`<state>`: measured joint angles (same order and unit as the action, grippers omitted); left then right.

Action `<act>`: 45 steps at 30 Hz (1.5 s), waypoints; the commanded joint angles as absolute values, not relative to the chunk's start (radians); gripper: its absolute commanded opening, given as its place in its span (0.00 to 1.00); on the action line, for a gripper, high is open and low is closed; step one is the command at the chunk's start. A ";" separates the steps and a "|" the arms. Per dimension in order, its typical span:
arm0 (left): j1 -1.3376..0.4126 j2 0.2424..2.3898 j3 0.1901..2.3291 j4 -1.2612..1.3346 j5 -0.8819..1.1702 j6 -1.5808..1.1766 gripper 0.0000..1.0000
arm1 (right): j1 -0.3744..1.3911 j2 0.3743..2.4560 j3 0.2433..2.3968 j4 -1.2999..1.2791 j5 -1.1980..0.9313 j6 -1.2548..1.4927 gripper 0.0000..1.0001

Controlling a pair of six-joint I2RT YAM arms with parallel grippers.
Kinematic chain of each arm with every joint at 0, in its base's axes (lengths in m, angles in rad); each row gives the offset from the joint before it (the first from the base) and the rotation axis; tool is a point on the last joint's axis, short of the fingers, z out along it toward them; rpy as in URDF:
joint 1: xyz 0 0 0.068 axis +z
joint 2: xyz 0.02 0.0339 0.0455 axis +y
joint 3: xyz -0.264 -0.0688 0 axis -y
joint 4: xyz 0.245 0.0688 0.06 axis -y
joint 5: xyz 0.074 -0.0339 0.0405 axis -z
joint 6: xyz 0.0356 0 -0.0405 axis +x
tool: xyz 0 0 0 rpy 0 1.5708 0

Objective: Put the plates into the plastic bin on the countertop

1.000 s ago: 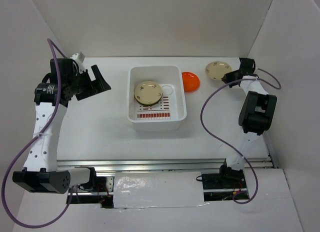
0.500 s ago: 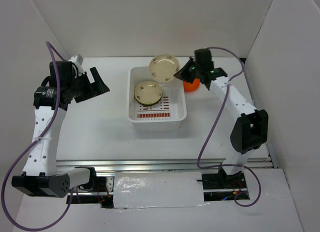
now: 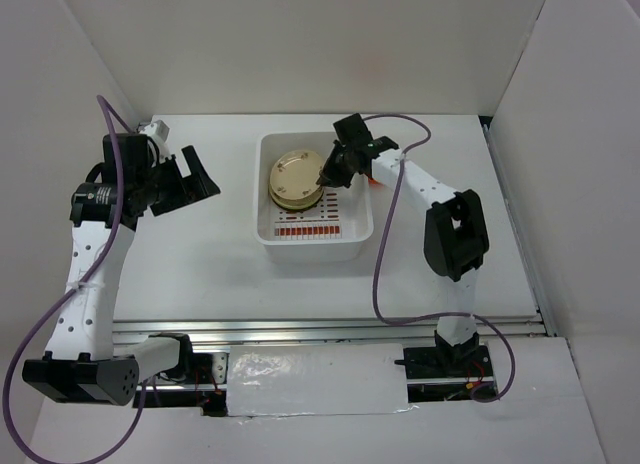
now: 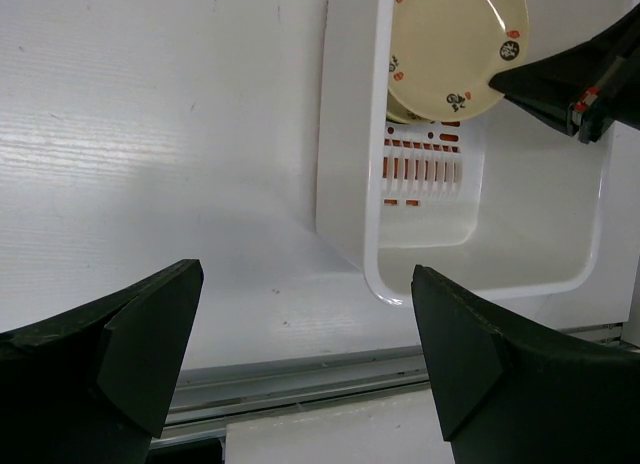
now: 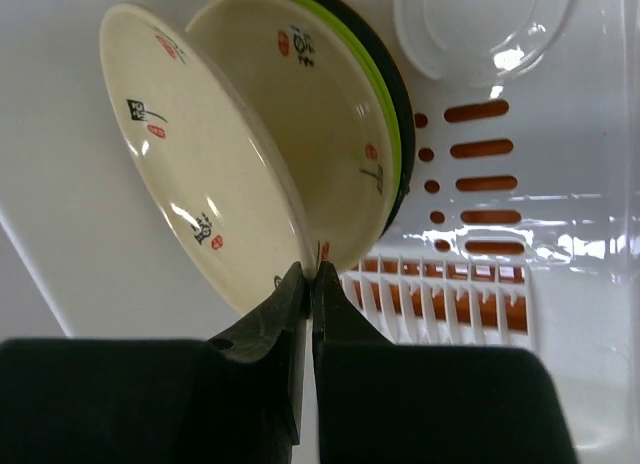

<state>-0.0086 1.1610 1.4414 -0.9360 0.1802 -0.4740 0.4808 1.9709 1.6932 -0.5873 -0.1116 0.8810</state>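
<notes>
Over the bin, top view: right pincer (image 3: 326, 171) clenched on the rim of a cream plate (image 3: 293, 176), held inside the far half of the plastic bin (image 3: 310, 246). Orange plate (image 3: 372, 181) lies just right of that pincer, outside the bin wall and mostly hidden by the arm; judged the next to fetch. Left pincer (image 3: 198, 174) released, jaws wide, empty, over bare worktop (image 3: 200, 254), well left of the bin.

Left wrist view: bin's long wall runs ahead-right of the spread fingers. Held plate and right pincer sit at the far end; slotted base nearer is free.

Right wrist view: fingertips pinch the plate rim, plate tilted. Just beyond the pincer is a second cream plate (image 5: 330, 124), then lime-green plate (image 5: 378, 104) and black plate (image 5: 398, 84), stacked. Touching or a hair apart: cannot tell.

Judgement: min. three plates binned, a fourth about to go, at least one outstanding. Open base lies on the pincer's near side, so exit room is good.
</notes>
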 commanded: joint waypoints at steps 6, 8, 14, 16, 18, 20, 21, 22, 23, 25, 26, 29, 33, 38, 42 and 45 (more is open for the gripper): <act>-0.003 1.147 1.469 -0.930 0.192 -0.440 0.99 | 0.523 1.988 1.951 -0.661 -0.127 0.818 0.86; -0.003 1.155 1.482 -0.940 0.183 -0.436 0.99 | 0.528 1.910 1.997 -0.683 -0.109 0.796 1.00; -0.005 1.169 1.511 -0.943 0.179 -0.439 0.99 | 0.361 1.680 1.883 -0.637 0.032 0.704 1.00; -0.003 1.170 1.506 -0.933 0.192 -0.443 0.99 | 0.244 1.681 1.774 -0.585 0.040 0.675 1.00; -0.003 1.175 1.500 -0.930 0.198 -0.448 0.99 | 0.136 1.741 1.700 -0.537 0.005 0.638 1.00; -0.003 1.178 1.502 -0.930 0.207 -0.448 0.99 | 0.074 1.790 1.658 -0.487 -0.125 0.609 1.00; -0.003 1.177 1.503 -0.931 0.207 -0.448 0.99 | 0.022 1.840 1.629 -0.426 -0.182 0.601 1.00; -0.005 1.177 1.508 -0.931 0.209 -0.446 0.99 | 0.008 1.870 1.628 -0.410 -0.268 0.595 1.00; -0.005 1.177 1.509 -0.934 0.206 -0.443 0.99 | -0.041 1.917 1.632 -0.379 -0.305 0.585 0.99; -0.005 1.175 1.511 -0.940 0.204 -0.442 0.99 | -0.061 1.954 1.646 -0.361 -0.333 0.580 0.99; -0.005 1.174 1.509 -0.939 0.204 -0.442 0.99 | -0.072 1.973 1.657 -0.354 -0.345 0.575 0.99; 0.023 1.158 1.494 -0.928 0.215 -0.443 0.99 | -0.106 2.098 1.771 -0.400 -0.368 0.568 0.98; 0.023 1.147 1.474 -0.928 0.216 -0.448 0.99 | -0.130 2.239 1.905 -0.503 -0.394 0.557 0.96; 0.025 1.146 1.474 -0.937 0.204 -0.446 0.99 | -0.129 2.390 2.038 -0.635 -0.434 0.540 0.91; 0.026 1.161 1.483 -0.940 0.212 -0.449 0.99 | -0.123 2.442 2.072 -0.667 -0.514 0.534 0.79; 0.026 1.172 1.488 -0.933 0.221 -0.454 0.99 | -0.112 2.460 2.091 -0.684 -0.541 0.528 0.74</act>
<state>0.0193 1.1690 1.4715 -0.9535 0.1993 -0.4507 -0.1272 2.4397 2.0411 -0.6151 -0.4847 0.5591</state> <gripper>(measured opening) 0.993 0.743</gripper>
